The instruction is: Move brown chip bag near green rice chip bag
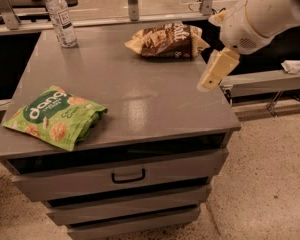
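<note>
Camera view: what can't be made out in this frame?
Tool, by the table's right edge: seen side-on, its far side hidden by itself.
Arm: cut off by the top and right edges.
Water bottle: label print too small to read.
Drawers: insides hidden behind their fronts.

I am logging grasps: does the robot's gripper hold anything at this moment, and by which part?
Nothing is held. The gripper hangs over the right edge of the grey table, apart from the crinkled dark brown chip bag lying on it.
</note>
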`<state>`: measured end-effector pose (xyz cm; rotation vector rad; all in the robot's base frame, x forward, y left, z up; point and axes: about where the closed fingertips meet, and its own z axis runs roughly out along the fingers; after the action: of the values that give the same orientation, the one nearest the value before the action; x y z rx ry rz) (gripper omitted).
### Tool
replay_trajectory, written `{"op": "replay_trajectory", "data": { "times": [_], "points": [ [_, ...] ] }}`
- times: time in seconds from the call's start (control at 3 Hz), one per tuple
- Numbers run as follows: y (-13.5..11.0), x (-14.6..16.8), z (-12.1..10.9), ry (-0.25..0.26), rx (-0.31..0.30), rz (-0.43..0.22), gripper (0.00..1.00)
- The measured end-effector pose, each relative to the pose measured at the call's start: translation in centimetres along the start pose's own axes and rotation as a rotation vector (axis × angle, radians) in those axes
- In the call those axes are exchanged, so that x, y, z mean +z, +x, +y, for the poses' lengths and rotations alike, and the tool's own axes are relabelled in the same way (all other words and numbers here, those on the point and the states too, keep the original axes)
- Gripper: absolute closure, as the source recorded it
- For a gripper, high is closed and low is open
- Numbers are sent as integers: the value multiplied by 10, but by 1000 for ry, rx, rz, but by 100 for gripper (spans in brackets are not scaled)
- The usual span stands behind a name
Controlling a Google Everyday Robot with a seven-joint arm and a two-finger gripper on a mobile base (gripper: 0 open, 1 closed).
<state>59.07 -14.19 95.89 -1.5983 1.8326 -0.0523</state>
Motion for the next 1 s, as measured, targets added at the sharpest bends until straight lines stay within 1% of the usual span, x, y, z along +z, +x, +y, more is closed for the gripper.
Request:
{"op": "replay_trajectory", "data": {
  "times": [0.33,0.67,1.0],
  "points": [
    [-22,49,-43,39,-3,-100,0],
    [-40,95,-74,42,3,-153,0],
    [-47,134,-102,40,22,-181,0]
  ]
}}
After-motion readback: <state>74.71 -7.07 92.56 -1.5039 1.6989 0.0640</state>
